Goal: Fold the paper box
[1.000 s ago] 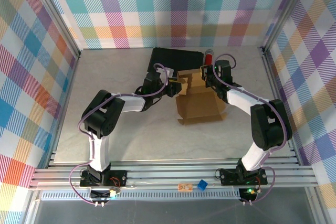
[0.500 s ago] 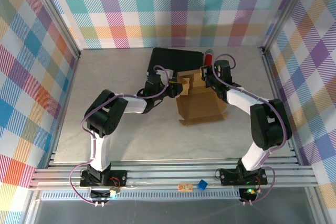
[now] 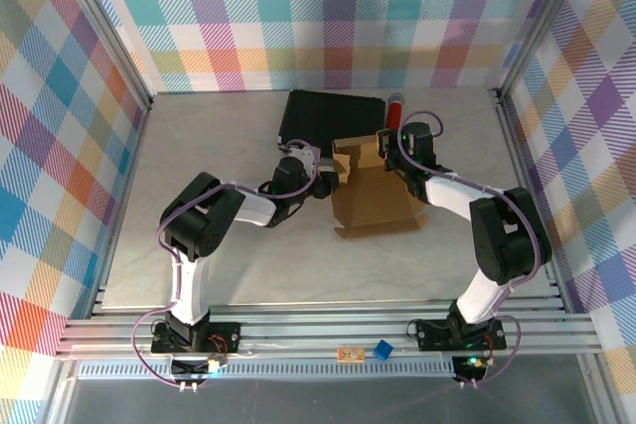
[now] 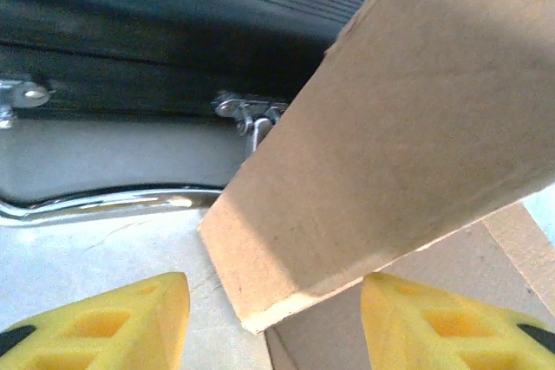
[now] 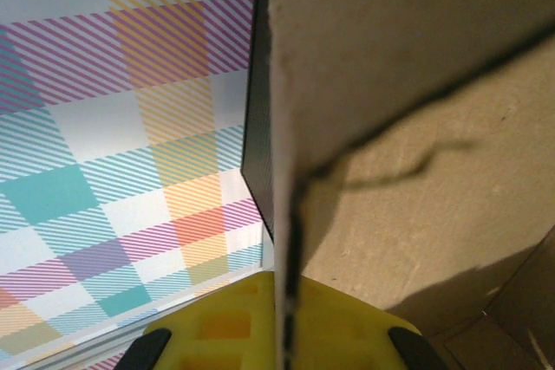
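Observation:
The paper box is a brown cardboard sheet, partly folded, lying mid-table with flaps raised at its far edge. My left gripper stands open at the box's left side. In the left wrist view a cardboard flap slants down, its corner between the yellow fingers without touching either; the left gripper holds nothing. My right gripper is at the box's far edge, shut on an upright flap. In the right wrist view that flap's thin edge runs down into the closed right gripper.
A black hard case lies just behind the box, its metal latch close to the left fingers. A red cylinder sits beside the case. Plaid walls enclose the table on three sides.
The left jaws have spread and let go of the flap, and the left gripper has drawn back toward the near side. The box has shifted slightly left. The right gripper stays shut on its flap.

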Motion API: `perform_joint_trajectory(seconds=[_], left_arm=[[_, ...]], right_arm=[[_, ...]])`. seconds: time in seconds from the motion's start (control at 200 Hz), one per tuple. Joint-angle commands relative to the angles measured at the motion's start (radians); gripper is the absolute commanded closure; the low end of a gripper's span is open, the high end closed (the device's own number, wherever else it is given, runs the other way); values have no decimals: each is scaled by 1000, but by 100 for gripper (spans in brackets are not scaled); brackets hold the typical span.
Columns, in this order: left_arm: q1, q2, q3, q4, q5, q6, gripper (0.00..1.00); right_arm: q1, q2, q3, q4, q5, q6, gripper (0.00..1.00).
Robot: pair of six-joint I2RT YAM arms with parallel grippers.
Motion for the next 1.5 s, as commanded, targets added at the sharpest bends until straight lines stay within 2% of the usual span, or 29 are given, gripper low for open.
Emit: perform_joint_trajectory(seconds=[0.0, 0.425, 0.685, 0.985, 1.185, 1.39, 1.495], left_arm=[[-4, -60, -19, 49, -33, 4, 46], [-3, -37, 15, 45, -9, -8, 47], [-11, -31, 31, 37, -35, -11, 49], [-41, -14, 58, -8, -111, 2, 50], [-49, -17, 74, -62, -183, 18, 55], [-56, -23, 67, -79, -250, 21, 56], [-57, -19, 68, -83, -270, 14, 63]], right_arm=[[6, -5, -12, 82, 9, -8, 100], [6, 11, -50, 159, -5, -54, 100], [12, 0, -78, 198, 0, -69, 100], [30, 0, -117, 254, 24, -67, 100], [35, -2, -126, 252, 28, -57, 100], [38, 1, -123, 246, 32, -48, 100], [41, 2, -118, 239, 33, -45, 100]])
